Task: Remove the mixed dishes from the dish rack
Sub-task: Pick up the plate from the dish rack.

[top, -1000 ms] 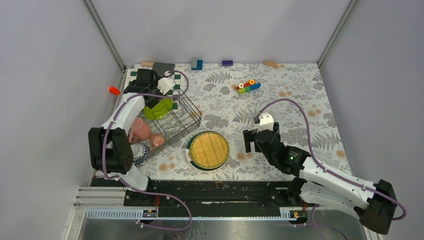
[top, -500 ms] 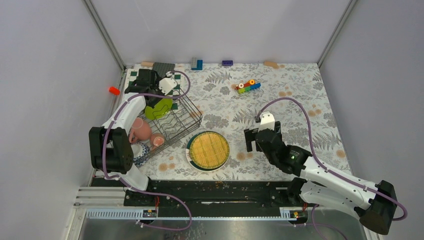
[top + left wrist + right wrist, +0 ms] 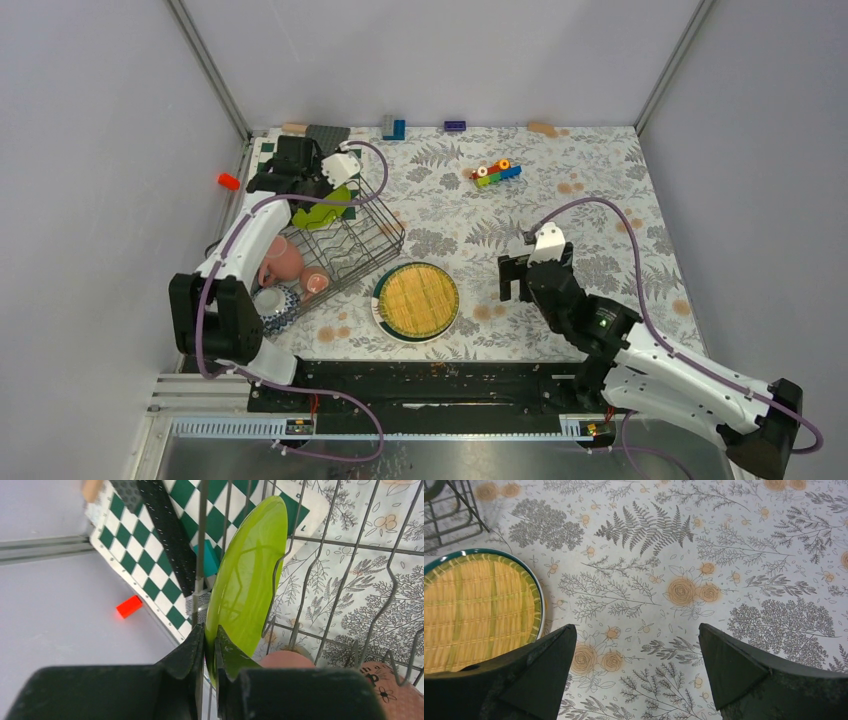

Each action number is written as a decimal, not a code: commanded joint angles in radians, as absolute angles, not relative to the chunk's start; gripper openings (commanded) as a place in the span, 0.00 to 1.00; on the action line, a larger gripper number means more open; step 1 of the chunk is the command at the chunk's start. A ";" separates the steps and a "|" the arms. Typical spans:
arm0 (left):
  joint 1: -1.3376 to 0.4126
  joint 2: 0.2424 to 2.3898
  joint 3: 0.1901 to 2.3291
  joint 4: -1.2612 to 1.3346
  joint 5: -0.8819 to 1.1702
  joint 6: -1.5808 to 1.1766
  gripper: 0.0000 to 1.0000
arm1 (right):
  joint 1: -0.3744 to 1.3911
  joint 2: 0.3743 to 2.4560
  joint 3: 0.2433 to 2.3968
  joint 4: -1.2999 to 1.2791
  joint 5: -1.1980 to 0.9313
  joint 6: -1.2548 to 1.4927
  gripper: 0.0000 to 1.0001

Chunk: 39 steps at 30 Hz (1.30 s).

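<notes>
The black wire dish rack (image 3: 372, 236) stands at the left. My left gripper (image 3: 308, 196) is shut on the rim of the lime-green plate (image 3: 324, 211), which stands tilted on edge over the rack's far end. The left wrist view shows the fingers (image 3: 210, 642) pinching the plate (image 3: 250, 570). Two pink cups (image 3: 283, 258) (image 3: 314, 282) lie in the rack's near end. A patterned bowl (image 3: 273, 302) sits at its near-left corner. The yellow plate (image 3: 416, 300) lies on the green-rimmed white plate (image 3: 380, 300) on the table. My right gripper (image 3: 515, 278) is open and empty, to their right.
A green-and-white chequered board (image 3: 150, 540) lies behind the rack by the left wall. A red brick (image 3: 229, 181) lies outside the mat. Coloured bricks (image 3: 497, 172) and small blocks (image 3: 393, 127) sit along the back.
My left gripper has closed on the lime-green plate and risen a little. My right gripper has drifted slightly right, away from the stacked plates.
</notes>
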State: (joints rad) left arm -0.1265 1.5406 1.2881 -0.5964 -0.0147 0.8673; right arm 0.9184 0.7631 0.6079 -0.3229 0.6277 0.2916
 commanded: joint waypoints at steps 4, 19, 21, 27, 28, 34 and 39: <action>-0.152 1.364 1.320 -0.588 0.004 0.903 0.00 | 0.923 0.655 0.585 -0.328 0.640 0.314 1.00; -0.170 1.139 1.385 -0.064 0.128 -0.088 0.00 | 0.923 0.552 0.514 -0.195 0.593 0.356 1.00; -0.170 1.121 1.367 -0.009 0.173 -0.215 0.00 | 0.924 0.524 0.497 -0.158 0.591 0.368 1.00; -0.170 1.086 1.282 0.165 0.315 -0.547 0.00 | 0.923 0.439 0.419 -0.016 0.588 0.425 1.00; -0.171 1.080 1.251 0.199 0.343 -0.592 0.00 | 0.923 0.421 0.406 0.018 0.584 0.434 1.00; -0.227 1.032 1.006 0.344 0.410 -0.735 0.00 | 0.924 0.309 0.322 0.121 0.581 0.469 1.00; -0.353 1.030 0.834 0.384 0.436 -0.707 0.00 | 0.924 0.267 0.297 0.122 0.541 0.490 1.00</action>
